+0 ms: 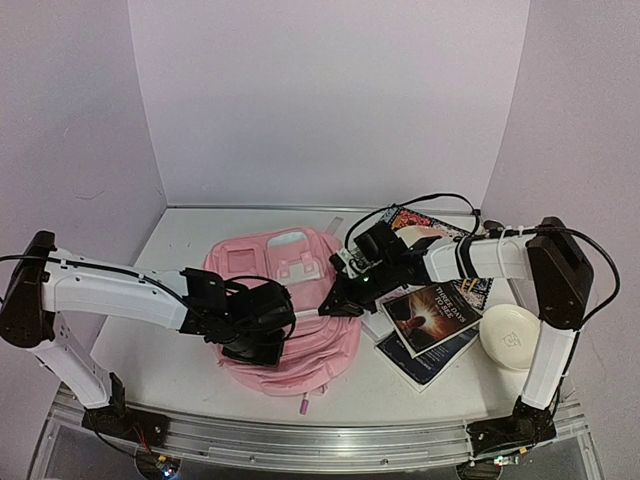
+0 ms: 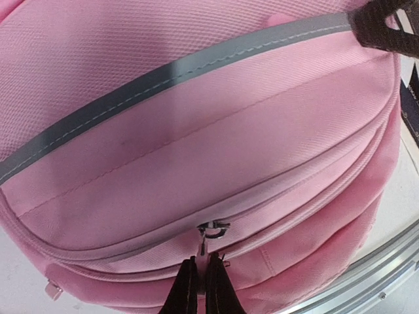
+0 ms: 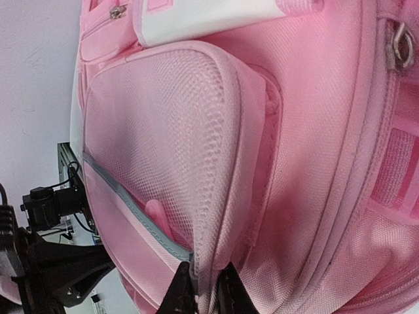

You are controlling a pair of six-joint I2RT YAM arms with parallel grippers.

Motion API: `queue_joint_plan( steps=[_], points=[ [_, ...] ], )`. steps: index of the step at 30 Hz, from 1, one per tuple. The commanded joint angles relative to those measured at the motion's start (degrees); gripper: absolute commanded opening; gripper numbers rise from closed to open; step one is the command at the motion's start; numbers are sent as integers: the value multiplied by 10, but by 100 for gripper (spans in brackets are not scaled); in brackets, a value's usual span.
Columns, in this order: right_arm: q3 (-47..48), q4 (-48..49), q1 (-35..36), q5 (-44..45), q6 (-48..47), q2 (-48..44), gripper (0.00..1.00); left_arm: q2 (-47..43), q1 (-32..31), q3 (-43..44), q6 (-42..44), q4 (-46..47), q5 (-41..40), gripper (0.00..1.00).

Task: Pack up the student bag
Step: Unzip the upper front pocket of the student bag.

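The pale-pink student bag (image 1: 285,285) lies flat in the middle of the table, white patches toward the back. My left gripper (image 1: 268,330) is at its near edge, shut on the pull tab (image 2: 202,254) of a zip whose metal slider (image 2: 213,227) sits on the bag's curved seam; the fingertips (image 2: 188,288) pinch the tab. My right gripper (image 1: 335,300) is at the bag's right side, shut on a fold of fabric at the edge of the mesh side pocket (image 3: 170,150); its fingertips (image 3: 183,291) squeeze that seam (image 3: 204,275).
Several books (image 1: 430,315) lie to the right of the bag, one colourful one (image 1: 415,218) behind the right arm. A white round object (image 1: 512,335) sits at the far right. A small pink piece (image 1: 302,407) lies by the front metal rail (image 1: 300,440).
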Motion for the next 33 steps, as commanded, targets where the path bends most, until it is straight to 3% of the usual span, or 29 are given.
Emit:
queue_joint_plan(
  steps=[1,20,30,33],
  points=[
    [30,-67,-17,-23,-51,-17,0,-54,48,-33,-14,-114,-74,0],
    [74,-125,-32,-123,-115,-15,0,-138,236,-96,27,-161,-119,9],
    [126,-169,-36,-189,-176,10,0,-138,257,-67,128,-103,-203,10],
    [139,-186,-36,-197,-192,18,0,-133,257,-60,153,-86,-216,17]
  ],
)
